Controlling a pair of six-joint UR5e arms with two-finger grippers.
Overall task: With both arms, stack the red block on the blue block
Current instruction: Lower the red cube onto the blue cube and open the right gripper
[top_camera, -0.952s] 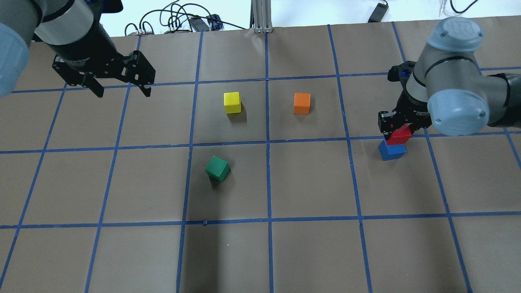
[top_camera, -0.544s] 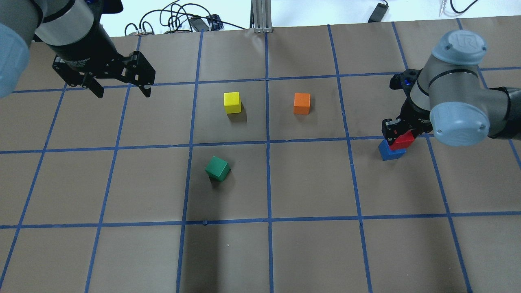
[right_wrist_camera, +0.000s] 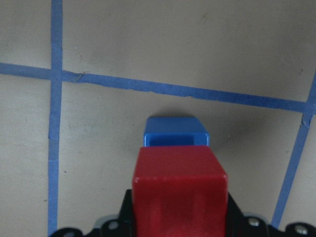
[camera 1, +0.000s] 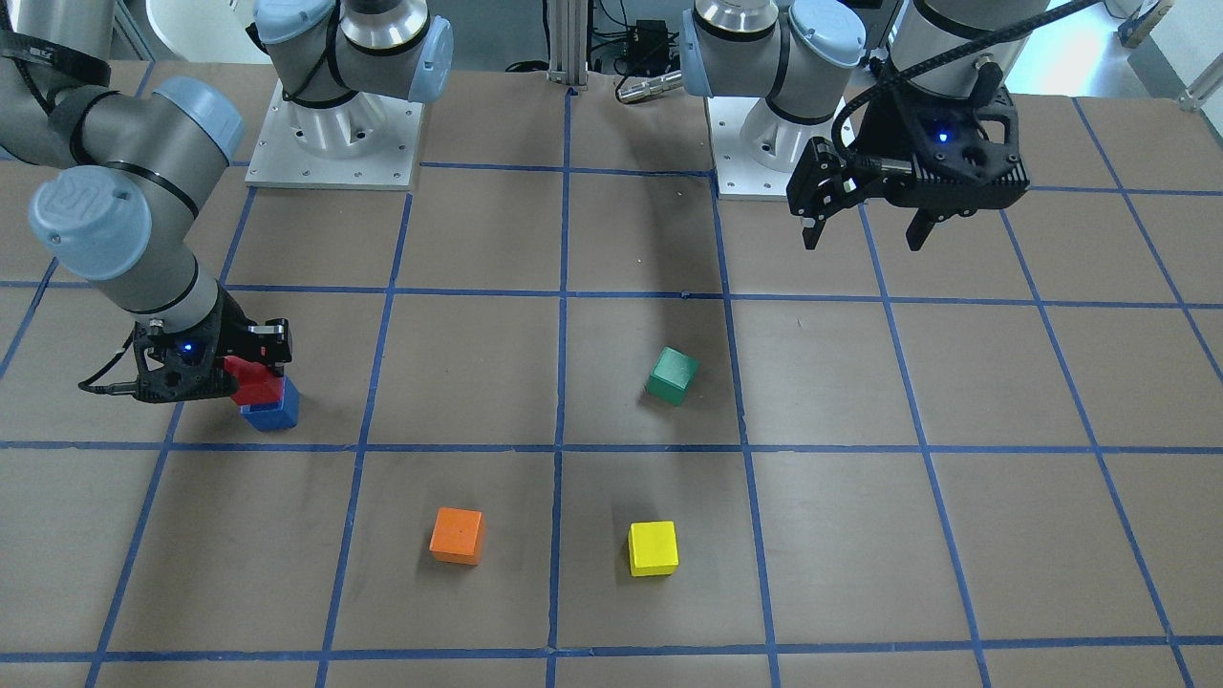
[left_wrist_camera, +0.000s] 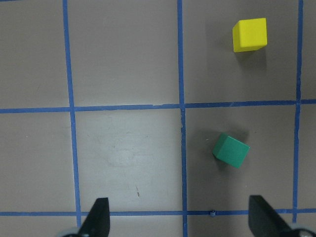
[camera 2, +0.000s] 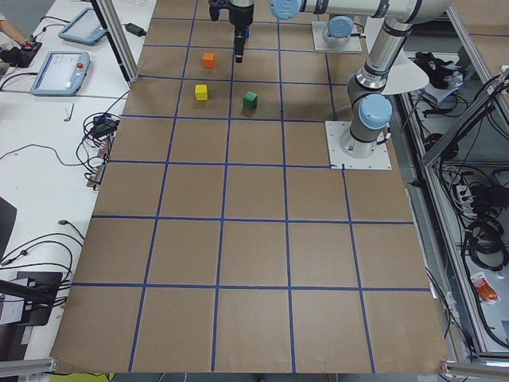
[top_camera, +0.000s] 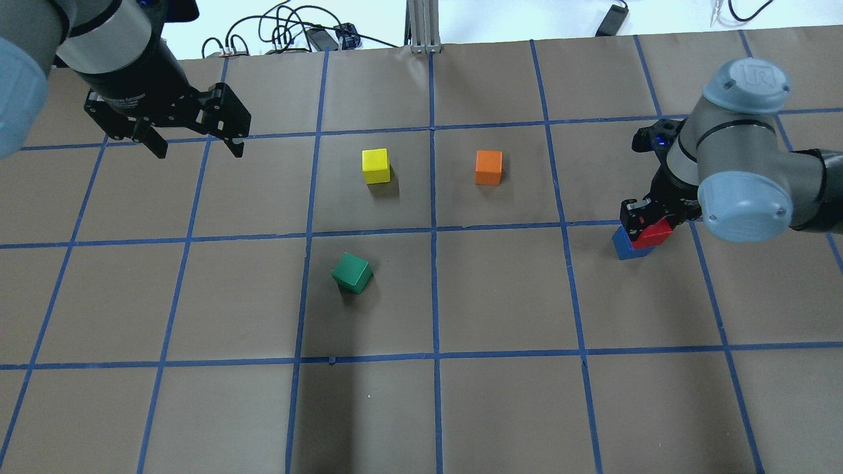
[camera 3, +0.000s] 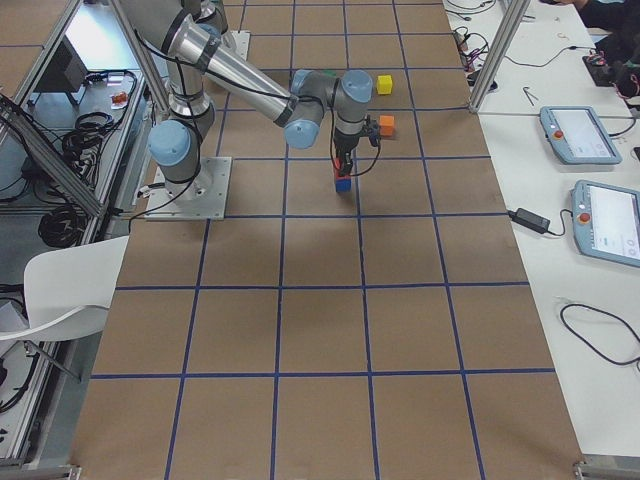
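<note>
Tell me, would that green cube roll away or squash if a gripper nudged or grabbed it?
Probably neither. The green cube sits on a flat face on the table, so a nudge would likely slide or turn it, not roll it. Its crisp edges suggest a stiff solid. Its matte faces probably grip well.

Embossed "UR" logo legible on the pale blue joint cap (top_camera: 747,78) of the right arm (top_camera: 724,141). White lettering (top_camera: 125,100) printed on the black body above the left gripper (top_camera: 197,151), too small to read. No other legible text or numbers.
</note>
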